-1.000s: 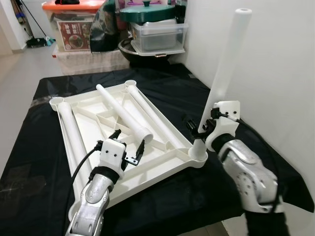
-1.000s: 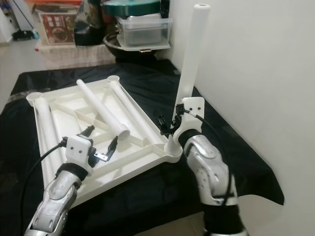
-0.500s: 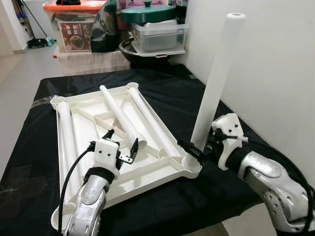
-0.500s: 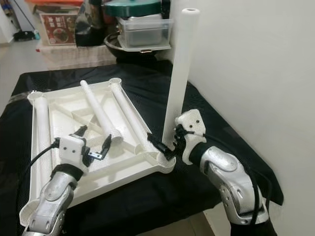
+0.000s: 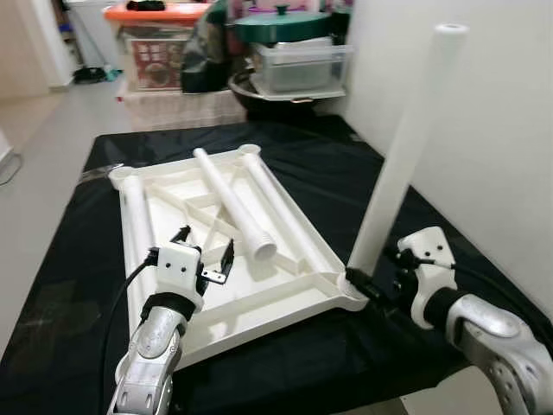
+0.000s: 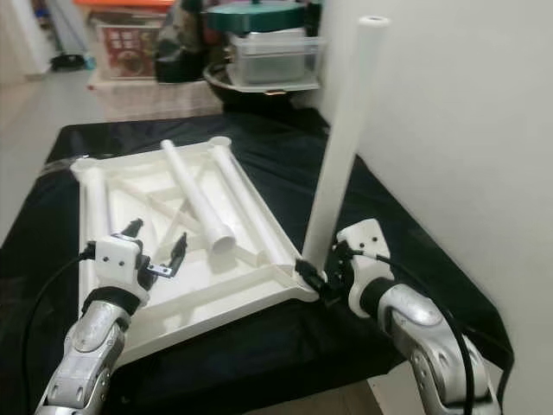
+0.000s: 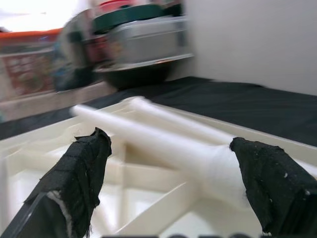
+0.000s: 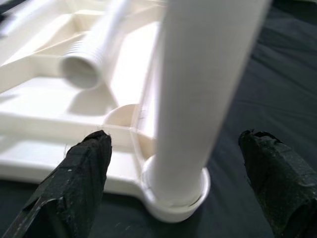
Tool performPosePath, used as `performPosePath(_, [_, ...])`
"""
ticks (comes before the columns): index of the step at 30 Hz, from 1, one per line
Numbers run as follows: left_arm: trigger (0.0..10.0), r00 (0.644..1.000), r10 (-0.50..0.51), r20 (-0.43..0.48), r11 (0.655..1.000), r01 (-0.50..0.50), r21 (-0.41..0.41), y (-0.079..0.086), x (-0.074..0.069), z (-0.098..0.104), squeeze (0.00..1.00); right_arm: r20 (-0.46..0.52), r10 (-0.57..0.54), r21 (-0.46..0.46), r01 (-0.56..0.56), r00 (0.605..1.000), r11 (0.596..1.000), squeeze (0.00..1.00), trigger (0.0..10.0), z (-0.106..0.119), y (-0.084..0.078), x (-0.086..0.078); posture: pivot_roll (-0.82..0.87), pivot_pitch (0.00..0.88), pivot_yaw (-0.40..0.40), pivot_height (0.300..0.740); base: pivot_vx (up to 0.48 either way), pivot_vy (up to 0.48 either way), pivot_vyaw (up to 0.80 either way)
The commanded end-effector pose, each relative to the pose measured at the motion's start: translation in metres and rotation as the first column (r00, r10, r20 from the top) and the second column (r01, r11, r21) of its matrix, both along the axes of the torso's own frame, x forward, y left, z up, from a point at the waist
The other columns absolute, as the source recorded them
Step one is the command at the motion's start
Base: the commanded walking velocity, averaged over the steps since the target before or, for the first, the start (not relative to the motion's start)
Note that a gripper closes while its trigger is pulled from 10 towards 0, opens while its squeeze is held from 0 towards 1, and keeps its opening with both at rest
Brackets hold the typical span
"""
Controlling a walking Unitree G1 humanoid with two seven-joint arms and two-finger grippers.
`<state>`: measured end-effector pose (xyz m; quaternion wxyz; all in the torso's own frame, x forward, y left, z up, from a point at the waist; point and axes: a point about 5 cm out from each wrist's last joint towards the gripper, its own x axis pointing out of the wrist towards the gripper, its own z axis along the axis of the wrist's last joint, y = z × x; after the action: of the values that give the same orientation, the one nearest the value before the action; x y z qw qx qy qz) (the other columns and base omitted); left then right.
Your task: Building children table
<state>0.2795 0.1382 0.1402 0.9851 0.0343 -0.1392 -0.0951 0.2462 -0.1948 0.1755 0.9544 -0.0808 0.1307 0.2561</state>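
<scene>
smooth white tube leg (image 5: 399, 156) upright in ribbed tabletop (image 5: 173, 207) socket, both grippers (image 5: 205, 256) (image 5: 381, 275) agape, empty

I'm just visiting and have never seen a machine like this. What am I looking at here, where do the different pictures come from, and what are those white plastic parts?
This is a humanoid robot assembling a child's table. Two pictures come from cameras in its head, looking down; the other two come from a camera on each wrist, looking along that gripper's two black fingers. On the black cloth lies the white tabletop, upside down. One white leg stands upright in its near corner socket. The right gripper is at that leg's base, fingers spread to either side of it, not clamped. The left gripper hovers open over the tabletop near a loose leg lying across it. Two more legs lie along the tabletop's edges. Storage boxes stand behind.
</scene>
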Motion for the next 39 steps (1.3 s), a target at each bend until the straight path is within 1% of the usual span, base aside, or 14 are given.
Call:
performPosePath(1, [10.0, 1.0, 0.001, -0.008, 1.0, -0.001, -0.002, 0.002, 0.0, -0.002, 0.0, -0.019, 0.077, 0.01, -0.077, 0.997, 0.997, 1.0, 10.0, 0.0, 0.008, -0.007, -0.12, 0.0, -0.015, 0.74, 0.0, 0.0, 0.0])
performPosePath(8, [10.0, 1.0, -0.003, -0.013, 1.0, 0.003, -0.001, 0.002, 0.0, -0.004, 0.0, -0.043, 0.177, 0.013, -0.176, 0.983, 0.984, 1.0, 10.0, 0.001, 0.019, -0.014, -0.11, 0.0, -0.022, 0.74, 0.0, 0.0, 0.0])
performPosePath(11, [10.0, 1.0, 0.002, -0.01, 1.0, -0.002, -0.002, 0.003, 0.001, -0.004, 0.0, -0.038, 0.291, 0.031, -0.29, 0.956, 0.957, 1.0, 10.0, 0.006, 0.031, -0.021, -0.1, 0.0, -0.025, 0.74, 0.0, 0.0, 0.0])
performPosePath(15, [10.0, 1.0, 0.009, -0.005, 1.0, -0.009, -0.004, 0.004, 0.001, -0.003, 0.0, -0.036, 0.323, 0.022, -0.322, 0.946, 0.946, 1.0, 10.0, 0.007, 0.033, -0.023, -0.11, 0.0, -0.023, 0.74, 0.0, 0.0, 0.0])
performPosePath(18, [10.0, 0.997, 0.073, 0.016, 0.997, -0.073, -0.028, 0.01, 0.0, 0.0, 0.0, -0.02, 0.326, 0.025, -0.326, 0.945, 0.945, 1.0, 10.0, 0.008, 0.036, -0.017, -0.11, 0.0, -0.021, 0.74, 0.0, 0.0, 0.0])
performPosePath(20, [10.0, 0.993, 0.116, 0.028, 0.992, -0.115, -0.044, 0.014, -0.001, 0.002, 0.0, 0.011, 0.286, 0.037, -0.286, 0.958, 0.958, 1.0, 10.0, 0.011, 0.038, -0.007, -0.1, 0.0, -0.03, 0.74, 0.0, 0.0, 0.0])
performPosePath(21, [10.0, 0.974, 0.221, 0.038, 0.974, -0.219, -0.062, 0.026, -0.004, 0.004, 0.0, 0.073, 0.146, 0.068, -0.151, 0.987, 0.986, 1.0, 10.0, 0.014, 0.044, 0.021, -0.07, 0.0, -0.044, 0.74, 0.0, 0.0, 0.0])
performPosePath(22, [10.0, 0.974, 0.221, 0.038, 0.974, -0.219, -0.062, 0.026, -0.004, 0.004, 0.0, 0.073, 0.146, 0.068, -0.151, 0.987, 0.986, 1.0, 10.0, 0.014, 0.044, 0.021, -0.07, 0.0, -0.044, 0.74, 0.0, 0.0, 0.0])
performPosePath(25, [10.0, 0.947, 0.32, 0.034, 0.945, -0.317, -0.074, 0.04, -0.007, 0.004, 0.0, 0.094, 0.011, 0.089, -0.02, 0.995, 0.996, 1.0, 10.0, 0.015, 0.051, 0.049, -0.05, 0.0, -0.056, 0.74, 0.0, 0.0, 0.0])
performPosePath(26, [10.0, 0.943, 0.332, 0.032, 0.942, -0.329, -0.072, 0.043, -0.009, 0.003, 0.0, 0.099, -0.011, 0.1, 0.001, 0.995, 0.995, 0.76, 10.0, 0.016, 0.055, 0.056, -0.05, 0.0, -0.059, 0.74, 0.0, 0.0, 0.0])
performPosePath(27, [10.0, 0.941, 0.338, 0.031, 0.94, -0.335, -0.069, 0.044, -0.009, 0.003, 0.0, 0.101, -0.024, 0.108, 0.013, 0.995, 0.994, 0.76, 10.0, 0.017, 0.057, 0.061, -0.05, 0.0, -0.059, 0.74, 0.0, 0.0, 0.0])
performPosePath(29, [10.0, 0.942, 0.334, 0.032, 0.941, -0.332, -0.061, 0.044, -0.011, 0.002, 0.0, 0.113, -0.012, 0.136, -0.004, 0.994, 0.991, 0.09, 10.0, 0.019, 0.07, 0.067, -0.03, 0.0, -0.069, 0.74, 0.0, 0.0, 0.0])
performPosePath(30, [10.0, 0.942, 0.333, 0.033, 0.942, -0.331, -0.061, 0.044, -0.012, 0.002, 0.0, 0.116, -0.008, 0.142, -0.009, 0.993, 0.99, 0.0, 10.0, 0.02, 0.073, 0.069, -0.03, 0.0, -0.069, 0.74, 0.0, 0.0, 0.0])
performPosePath(39, [10.0, 0.943, 0.331, 0.028, 0.943, -0.33, -0.052, 0.041, -0.012, 0.0, 0.0, 0.122, -0.008, 0.111, -0.006, 0.993, 0.994, 0.0, 10.0, 0.011, 0.09, 0.081, -0.03, 0.0, -0.07, 0.74, 0.0, 0.0, 0.36])
